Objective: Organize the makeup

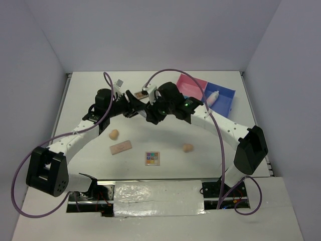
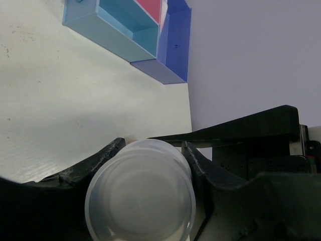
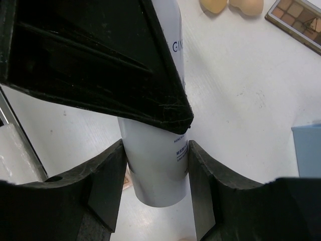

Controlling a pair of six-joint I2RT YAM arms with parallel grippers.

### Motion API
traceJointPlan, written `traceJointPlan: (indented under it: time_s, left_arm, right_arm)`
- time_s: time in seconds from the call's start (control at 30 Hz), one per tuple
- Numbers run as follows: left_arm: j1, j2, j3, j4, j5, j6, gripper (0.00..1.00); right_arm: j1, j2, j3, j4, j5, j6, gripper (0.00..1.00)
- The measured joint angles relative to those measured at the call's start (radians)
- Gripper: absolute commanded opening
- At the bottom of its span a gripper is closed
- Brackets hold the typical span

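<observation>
Upper centre of the top view: left gripper (image 2: 151,146) and right gripper (image 3: 155,146) both clamp one white bottle (image 3: 156,175), prob. a handover. Second bottle (image 1: 212,97) sits in the tray (image 1: 190,86), upper right. Still loose lower centre: sponges (image 1: 114,134), pink palette (image 1: 120,147), multicolour palette (image 1: 152,158), so task approx. early on.

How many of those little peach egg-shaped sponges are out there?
4. One sponge near left, one near right, two together by the brown palette. Arms may hide more.

built of white links (image 1: 75,138) and black joint housings (image 1: 104,98), seated on bulky black bases (image 1: 47,170). trailed by looping purple cables (image 1: 222,150). marked by a small green light (image 1: 186,104) on the right arm (image 1: 225,128). tipped with scuffed matte-black jaws.
</observation>
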Motion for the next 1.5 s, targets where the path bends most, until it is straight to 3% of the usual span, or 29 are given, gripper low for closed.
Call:
traceJointPlan:
  time_s: [0.03,0.13,0.4,0.93,1.5]
  left_arm:
    - [0.0,-0.002,-0.004,0.005,0.0,-0.001,0.67]
    - [-0.001,-0.007,-0.006,0.022,0.001,-0.016,0.82]
    - [-0.001,-0.018,-0.006,0.042,0.0,-0.023,0.92]
    - [0.063,-0.018,0.043,-0.066,-0.016,0.035,0.96]
    - [0.13,-0.053,0.042,-0.126,-0.026,0.094,0.94]
  right_arm:
    - [0.0,0.0,0.0,0.0,-0.002,-0.002,0.25]
    - [0.0,0.0,-0.001,-0.001,-0.009,-0.003,0.25]
    - [-0.029,-0.013,-0.023,0.004,-0.04,-0.005,0.22]
    - [-0.195,-0.112,-0.141,-0.005,-0.056,-0.008,0.19]
    - [-0.614,-0.197,-0.226,-0.023,-0.045,0.008,0.15]
